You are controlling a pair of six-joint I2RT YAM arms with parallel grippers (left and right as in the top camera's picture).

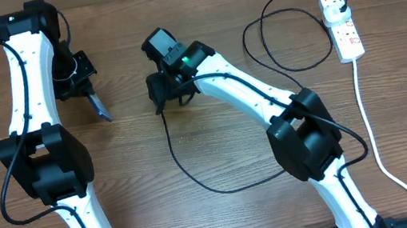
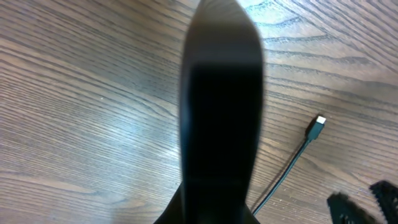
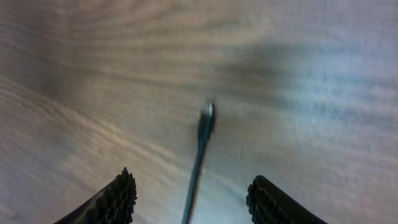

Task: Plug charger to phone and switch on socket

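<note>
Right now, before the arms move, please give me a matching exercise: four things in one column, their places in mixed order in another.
Things:
1. phone
2. connector tip
3. black plug
4. socket

Places:
A. pushed into the socket
B. on the wood between the open fingers of the right gripper
C. at the far right of the table
D. held in the left gripper

Pairs: 1-D, 2-B, 3-A, 4-C.

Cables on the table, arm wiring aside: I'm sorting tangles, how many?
2: the black charger looping mid-table from the socket; the white cord down the right side. None seems hidden.
</note>
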